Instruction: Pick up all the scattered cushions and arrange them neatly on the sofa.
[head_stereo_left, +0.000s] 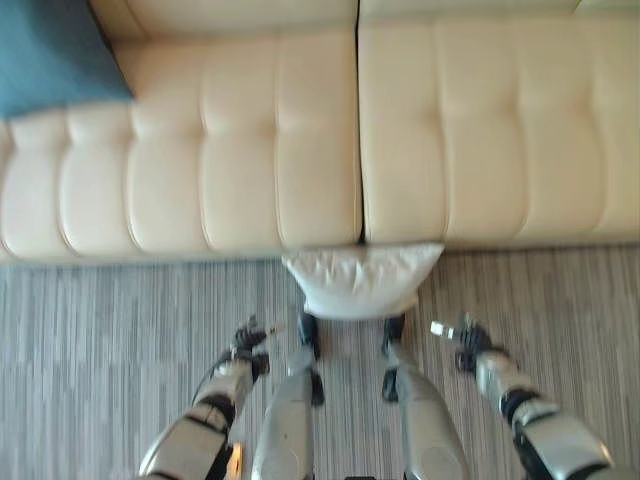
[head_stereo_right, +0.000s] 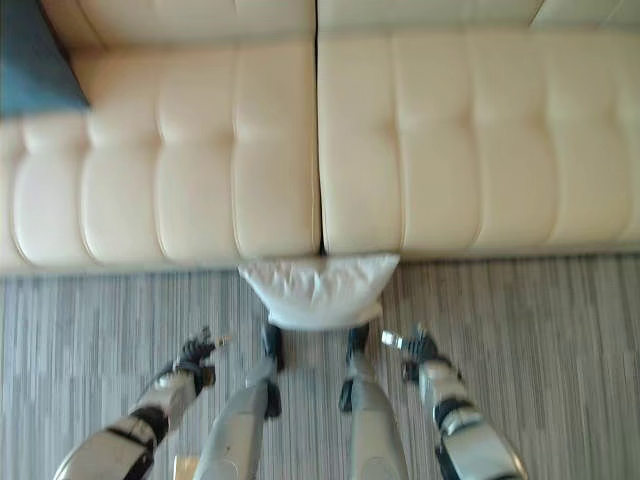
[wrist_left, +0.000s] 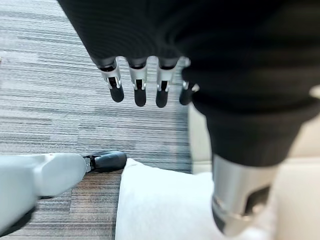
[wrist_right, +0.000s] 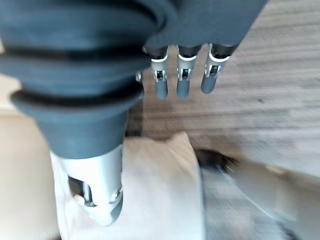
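Observation:
A white cushion (head_stereo_left: 360, 280) lies on the striped carpet, against the front of the cream sofa (head_stereo_left: 250, 160) where its two seats meet. A teal cushion (head_stereo_left: 50, 55) rests on the sofa seat at the far left. My left hand (head_stereo_left: 248, 340) hovers over the carpet just left of the white cushion (wrist_left: 160, 205), fingers (wrist_left: 140, 92) straight and holding nothing. My right hand (head_stereo_left: 462, 338) hangs to the cushion's right, also open and empty, with the white cushion (wrist_right: 160, 185) showing past its fingers (wrist_right: 182, 82).
Grey striped carpet (head_stereo_left: 100, 350) spreads on both sides in front of the sofa. The sofa's tufted seats (head_stereo_right: 480, 140) run the full width of the view.

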